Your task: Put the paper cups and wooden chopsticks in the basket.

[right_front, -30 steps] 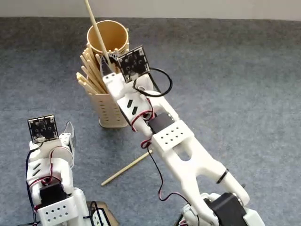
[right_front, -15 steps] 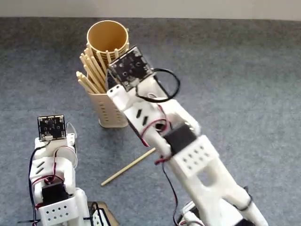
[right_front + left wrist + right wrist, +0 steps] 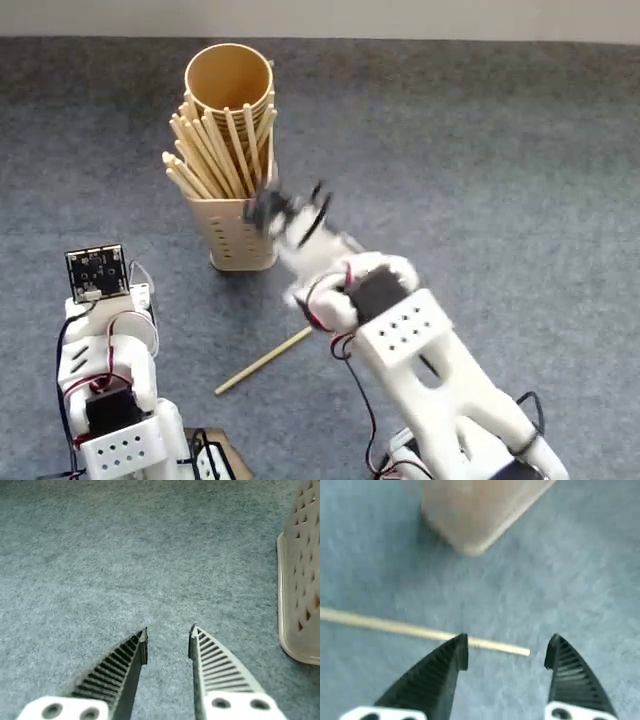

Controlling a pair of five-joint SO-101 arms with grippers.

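Looked like the tail end of the job. Paper cups (image 3: 229, 80) nested in one stack, stood at the 12 o'clock end of the basket (image 3: 235, 240), apparently inside it. Wooden chopsticks (image 3: 215, 150) fanned out in the same basket, leaning toward 10 o'clock. Basket itself at 11 o'clock of the high view. Left to do, by my read: one loose chopstick (image 3: 265, 358), flat on the carpet (image 3: 500, 150) at 5 o'clock of the basket and apart from it.

Right gripper (image 3: 507, 645): gaped wide, held nothing. Hung close over the loose chopstick (image 3: 420, 630), stick's end between the two fingertips, a basket corner (image 3: 475, 525) beyond. Right arm (image 3: 400, 330): stretched from the 5 o'clock edge toward centre of the high view, wrist end smeared.

Left gripper (image 3: 168, 632): parted by a narrow gap, empty. Parked over bare carpet at 8 o'clock, just beside the basket (image 3: 300, 580).

Next move, probably: straight down, straddle the stick near its end, close, lift, tip in among the others. Needed the fingers square across it. Thin, smooth, pale wood, likely to roll or skid on the short grey pile.

Materials: basket in pale beige plastic, squared with rounded corners, walls punched with small slots. Cups in tan paper, round, rolled rim. Gripper fingers tapered to points, ribbed on the inner faces.
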